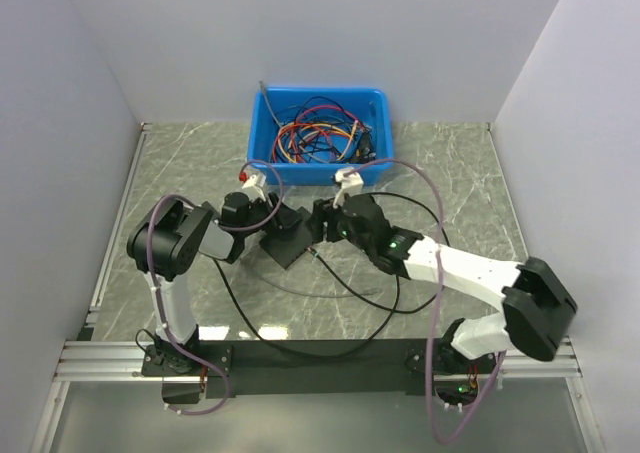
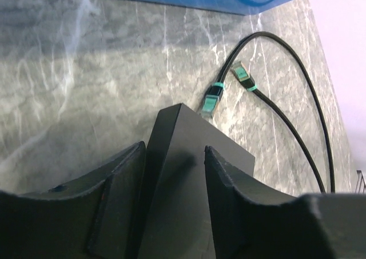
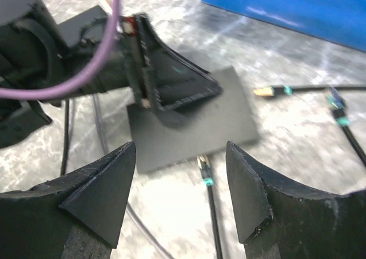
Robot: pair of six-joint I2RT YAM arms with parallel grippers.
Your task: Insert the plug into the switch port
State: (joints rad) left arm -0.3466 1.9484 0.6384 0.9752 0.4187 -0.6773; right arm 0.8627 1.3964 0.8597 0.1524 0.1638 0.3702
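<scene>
The switch (image 1: 287, 243) is a flat black box lying on the marble table. My left gripper (image 1: 281, 217) reaches it from the left. In the left wrist view its jaws (image 2: 174, 149) straddle a corner of the switch (image 2: 189, 179); one finger (image 2: 123, 196) lies against the side, and whether they press I cannot tell. The plug (image 3: 204, 171), clear-tipped with a teal band on a black cable, lies with its tip at the switch's edge (image 3: 194, 127); it also shows as the plug (image 2: 210, 103). My right gripper (image 3: 180, 156) hovers open just behind that plug, holding nothing; from above, the right gripper (image 1: 320, 229).
A blue bin (image 1: 318, 128) full of coloured cables stands at the back. Two more teal-banded plugs (image 2: 243, 77) (image 3: 338, 111) on black cables lie right of the switch. Black cable loops (image 1: 390, 293) run across the table near the arms.
</scene>
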